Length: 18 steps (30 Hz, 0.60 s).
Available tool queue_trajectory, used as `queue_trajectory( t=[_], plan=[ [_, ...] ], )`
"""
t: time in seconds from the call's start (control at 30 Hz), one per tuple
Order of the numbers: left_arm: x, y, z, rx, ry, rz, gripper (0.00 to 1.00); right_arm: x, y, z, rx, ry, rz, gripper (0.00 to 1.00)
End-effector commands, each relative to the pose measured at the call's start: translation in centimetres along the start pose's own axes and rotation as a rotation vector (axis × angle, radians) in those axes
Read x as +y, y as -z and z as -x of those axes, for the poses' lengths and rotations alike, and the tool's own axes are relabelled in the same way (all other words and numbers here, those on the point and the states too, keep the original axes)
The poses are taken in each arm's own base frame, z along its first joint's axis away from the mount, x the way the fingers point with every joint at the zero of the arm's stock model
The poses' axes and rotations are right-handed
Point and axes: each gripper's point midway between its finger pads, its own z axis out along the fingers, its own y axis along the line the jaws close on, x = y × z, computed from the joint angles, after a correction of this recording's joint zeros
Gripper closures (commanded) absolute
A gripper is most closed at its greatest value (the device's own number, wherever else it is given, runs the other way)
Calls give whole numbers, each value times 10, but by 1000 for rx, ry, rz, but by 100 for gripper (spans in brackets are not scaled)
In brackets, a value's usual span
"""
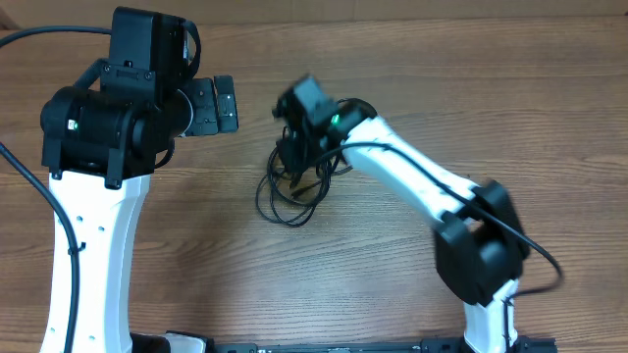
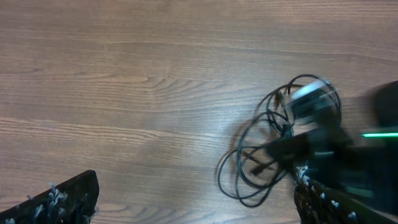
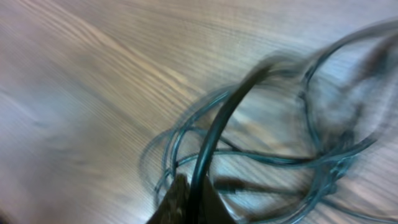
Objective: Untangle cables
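The cables lie as a small tangle of thin black loops on the wooden table near its middle. They also show in the left wrist view as cables. My right gripper is down over the top of the tangle. In the right wrist view, which is blurred, the right gripper is shut on one black cable that arches up from between the fingers, with the other loops on the table behind. My left gripper hovers left of the tangle, open and empty, its fingers spread wide.
Bare wooden tabletop surrounds the tangle. The left arm's white column stands at the front left and the right arm's base at the front right. A thick black arm wire loops beside the right base.
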Motion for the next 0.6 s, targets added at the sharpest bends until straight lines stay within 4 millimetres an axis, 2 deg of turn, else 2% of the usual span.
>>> queue_trajectory(
  t=[0.0,0.1,0.17,0.27,0.37,0.43,0.57],
  plan=[
    [1,11,6,-44,-14,-7,0,38,197,76,-428,158,-24,96],
    [0,11,6,-45,-15,-10,0,39,263,78,-529,197,-106,96],
    [0,11,5,-41,-22,-14,0,26,286,81,-583,176,-200,96],
    [-10,11,3,-28,-77,-69,0,10,293,79,-585,174,-271,96],
    [-22,12,0,-17,-151,-141,0,3,296,79,-582,181,-289,96],
    [-39,13,-2,-11,-212,-239,0,5,306,83,-622,182,-287,96],
    [-91,23,-12,-1,-381,-561,0,11,337,88,-701,206,-306,96]
  ],
)
